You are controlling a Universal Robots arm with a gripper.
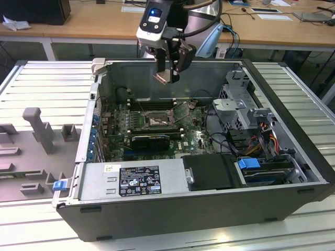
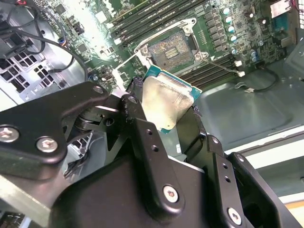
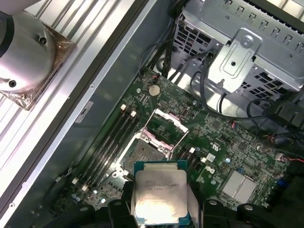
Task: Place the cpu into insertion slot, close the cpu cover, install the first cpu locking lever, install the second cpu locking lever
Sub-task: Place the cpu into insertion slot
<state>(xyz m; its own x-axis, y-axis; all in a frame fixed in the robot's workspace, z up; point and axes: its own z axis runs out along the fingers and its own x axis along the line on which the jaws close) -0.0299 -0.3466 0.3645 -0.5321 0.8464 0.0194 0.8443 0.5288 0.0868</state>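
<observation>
Cpu [image 3: 160, 197] hangs pinched between the fingers [image 2: 137, 116] of the gripper [image 1: 168, 73] above the empty insertion slot [image 2: 171, 49]; none of the four steps is done yet

The room was brightly and evenly lit. In the exterior view the ribbed table [image 1: 42, 78] around the computer case [image 1: 209, 209] shone pale. Inside the case, the insertion slot [image 1: 159, 120] sat in dimmer, shadowed light. In the second wrist view a patch of motherboard [image 2: 88, 23] near the slot was washed out white. In the first wrist view glare bleached the cpu [image 3: 159, 192] face.
</observation>
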